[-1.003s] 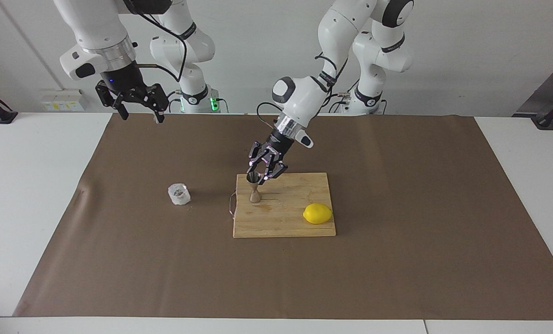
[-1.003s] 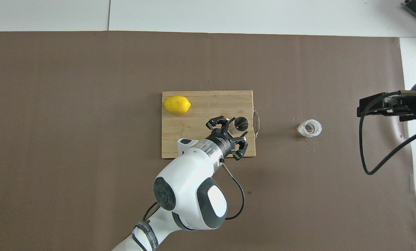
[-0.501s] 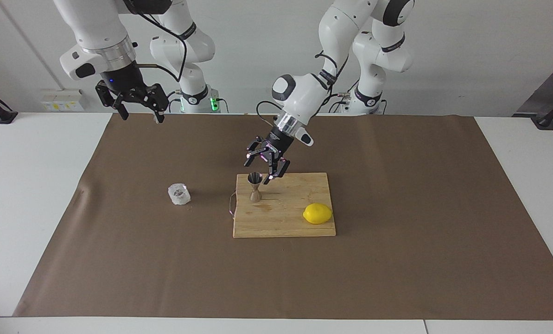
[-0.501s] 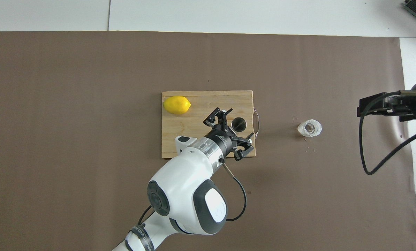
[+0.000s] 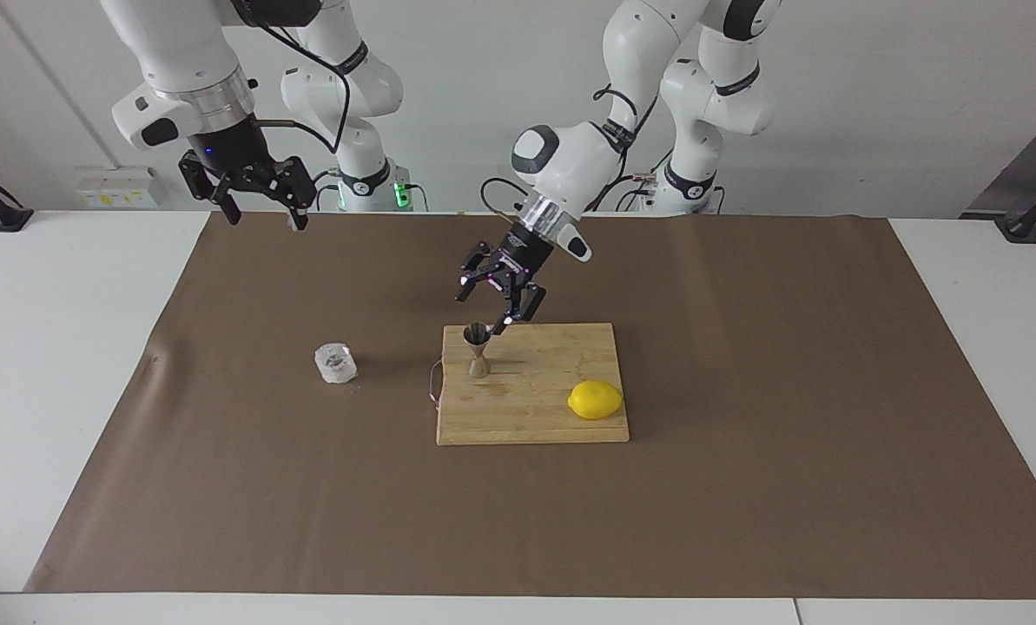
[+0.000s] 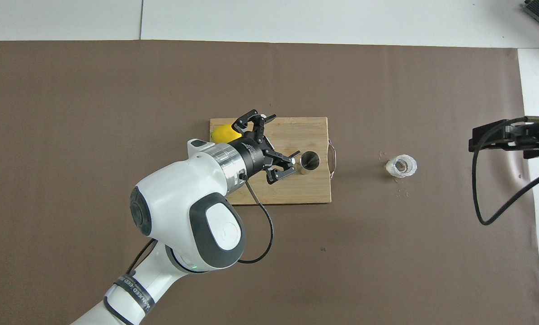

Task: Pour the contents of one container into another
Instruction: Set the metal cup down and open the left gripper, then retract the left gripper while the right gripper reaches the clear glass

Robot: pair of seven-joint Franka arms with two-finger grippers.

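The steel hourglass jigger [image 5: 478,351] [image 6: 309,160] stands upright on the wooden cutting board [image 5: 531,408] [image 6: 305,192], near the board's edge toward the right arm's end. The clear faceted glass cup [image 5: 335,363] [image 6: 401,165] sits on the brown mat beside the board, further toward the right arm's end. My left gripper [image 5: 485,310] [image 6: 283,136] hangs open and empty over the board, just above and beside the jigger, not touching it. My right gripper [image 5: 266,217] waits open and high over the mat's edge at its own end, holding nothing.
A yellow lemon [image 5: 595,399] [image 6: 222,133] lies on the board's corner toward the left arm's end, partly covered by the left wrist in the overhead view. A thin wire loop [image 5: 433,382] sticks out of the board's side toward the glass. The brown mat [image 5: 743,486] covers the white table.
My left gripper opened off the jigger's upper cone, rose, and swung away over the board. The jigger stayed upright in place. The right arm has not moved.
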